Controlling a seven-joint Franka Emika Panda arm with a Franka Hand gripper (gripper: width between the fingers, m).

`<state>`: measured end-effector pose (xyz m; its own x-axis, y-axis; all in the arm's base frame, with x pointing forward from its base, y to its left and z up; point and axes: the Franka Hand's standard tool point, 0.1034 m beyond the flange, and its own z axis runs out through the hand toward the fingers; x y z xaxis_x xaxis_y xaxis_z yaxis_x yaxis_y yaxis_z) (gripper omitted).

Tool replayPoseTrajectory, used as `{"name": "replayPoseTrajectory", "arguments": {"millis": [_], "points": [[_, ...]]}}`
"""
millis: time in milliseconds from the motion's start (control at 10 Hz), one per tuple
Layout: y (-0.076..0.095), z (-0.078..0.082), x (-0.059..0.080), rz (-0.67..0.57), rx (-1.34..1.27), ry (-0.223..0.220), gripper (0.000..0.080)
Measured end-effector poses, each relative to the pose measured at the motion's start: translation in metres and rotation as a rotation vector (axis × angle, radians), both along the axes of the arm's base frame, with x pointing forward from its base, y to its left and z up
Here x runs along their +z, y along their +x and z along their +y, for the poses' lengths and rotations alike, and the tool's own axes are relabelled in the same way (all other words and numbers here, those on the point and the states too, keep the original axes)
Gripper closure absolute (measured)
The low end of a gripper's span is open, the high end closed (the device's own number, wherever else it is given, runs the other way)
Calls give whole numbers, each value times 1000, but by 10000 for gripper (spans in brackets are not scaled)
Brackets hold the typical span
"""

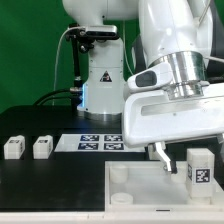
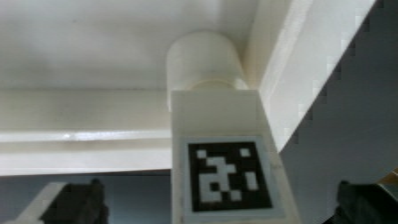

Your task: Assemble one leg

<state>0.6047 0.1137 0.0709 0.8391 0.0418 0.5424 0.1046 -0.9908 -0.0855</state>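
A leg (image 1: 200,170), a small white block with a black-and-white tag, stands upright at the corner of the large white panel (image 1: 140,192) on the exterior view's right. In the wrist view the leg (image 2: 226,140) sits with its rounded end in the panel's (image 2: 89,60) corner socket. My gripper (image 1: 188,158) is open around the leg; in the wrist view (image 2: 222,205) the dark fingertips (image 2: 80,203) stand well apart on either side of it, not touching. Two more legs (image 1: 13,147) (image 1: 42,147) lie at the exterior view's left.
The marker board (image 1: 100,142) lies on the black table behind the panel. The robot base (image 1: 100,85) with its cables stands at the back.
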Motion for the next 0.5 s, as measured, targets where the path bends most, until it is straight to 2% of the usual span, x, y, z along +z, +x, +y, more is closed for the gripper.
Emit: {"name": "replayPoseTrajectory", "arguments": {"millis": [100,300,400,500], "points": [[0,0,1,9,1,0,151],[1,-1,20,35,4,-1,151],[0,0,22,75,8,1,151],[1,1,33,144,18,3,151]]}}
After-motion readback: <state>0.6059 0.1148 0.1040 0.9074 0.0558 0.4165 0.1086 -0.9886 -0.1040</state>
